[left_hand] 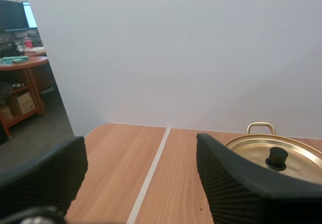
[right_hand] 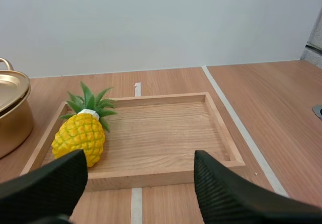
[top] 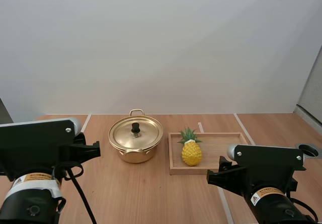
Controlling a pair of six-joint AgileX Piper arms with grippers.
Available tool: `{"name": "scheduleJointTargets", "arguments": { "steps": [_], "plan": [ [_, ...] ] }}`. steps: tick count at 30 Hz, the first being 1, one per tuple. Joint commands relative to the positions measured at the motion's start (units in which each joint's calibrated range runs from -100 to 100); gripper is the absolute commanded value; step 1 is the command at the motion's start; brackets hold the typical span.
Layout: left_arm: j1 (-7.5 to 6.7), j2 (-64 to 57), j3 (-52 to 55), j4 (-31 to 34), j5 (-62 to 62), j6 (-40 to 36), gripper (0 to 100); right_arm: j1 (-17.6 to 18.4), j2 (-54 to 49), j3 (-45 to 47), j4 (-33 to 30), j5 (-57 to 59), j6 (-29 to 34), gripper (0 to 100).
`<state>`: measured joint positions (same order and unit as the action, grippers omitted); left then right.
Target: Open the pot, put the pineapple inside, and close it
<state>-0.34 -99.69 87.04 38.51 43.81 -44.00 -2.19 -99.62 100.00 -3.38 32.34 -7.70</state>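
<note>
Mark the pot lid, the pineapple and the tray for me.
lid (top: 136, 128), high view, on its black knob
pineapple (top: 191, 153), high view, on the yellow body
tray (right_hand: 161, 133), right wrist view, on the bare floor

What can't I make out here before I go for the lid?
1. Inside of the pot: covered by its lid, high view.
2. Pot's body, left wrist view: behind a finger of the open left gripper.
3. Most of the pot, right wrist view: cut off by the picture's edge.
4. Underside of the pineapple: it rests on the tray, right wrist view.
</note>
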Motion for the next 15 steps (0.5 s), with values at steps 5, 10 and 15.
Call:
{"name": "scheduleJointTargets", "arguments": {
  "steps": [5, 10, 15],
  "plan": [
    [-0.02, -0.31, -8.41, -6.82, 6.08, 2.71, 100, -0.19, -0.38, -1.66, -0.33, 4.22, 6.54, 100],
    [-0.02, -0.31, -12.88, -11.61, 7.68, 2.38, 100, -0.19, -0.38, -2.99, -8.01, 2.91, 6.24, 100],
    [-0.02, -0.31, -16.23, -11.73, 1.71, 6.59, 100, -0.19, -0.38, -3.44, -21.36, -0.85, 6.24, 100]
  ]
}}
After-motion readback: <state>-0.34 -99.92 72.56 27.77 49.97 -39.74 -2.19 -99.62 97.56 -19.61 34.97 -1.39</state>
